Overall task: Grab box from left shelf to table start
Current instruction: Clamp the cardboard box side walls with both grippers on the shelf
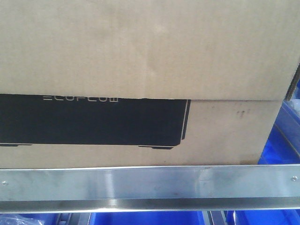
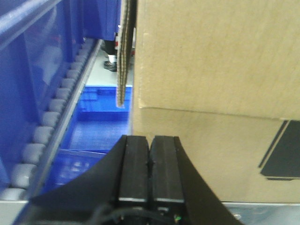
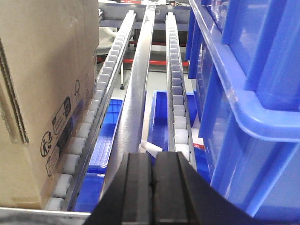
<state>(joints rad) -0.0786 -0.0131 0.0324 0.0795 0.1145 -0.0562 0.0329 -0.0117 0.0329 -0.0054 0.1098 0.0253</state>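
Note:
The brown cardboard box (image 1: 140, 51) with a black "ECOFLOW" rectangle fills the front view, resting on the left shelf behind its steel front rail (image 1: 150, 187). In the left wrist view the box (image 2: 215, 93) is on the right; my left gripper (image 2: 150, 138) is shut and empty, just in front of the box's left front corner. In the right wrist view the box's right side (image 3: 42, 93) is at the left; my right gripper (image 3: 153, 155) is shut and empty, to the right of the box, over the roller tracks.
Roller tracks (image 3: 101, 98) and a steel divider (image 3: 136, 93) run back along the shelf. A tall blue bin (image 3: 253, 84) stands close on the right. Blue bins (image 2: 98, 122) sit below and left (image 2: 28, 79). A box flap (image 2: 124, 51) hangs at its left edge.

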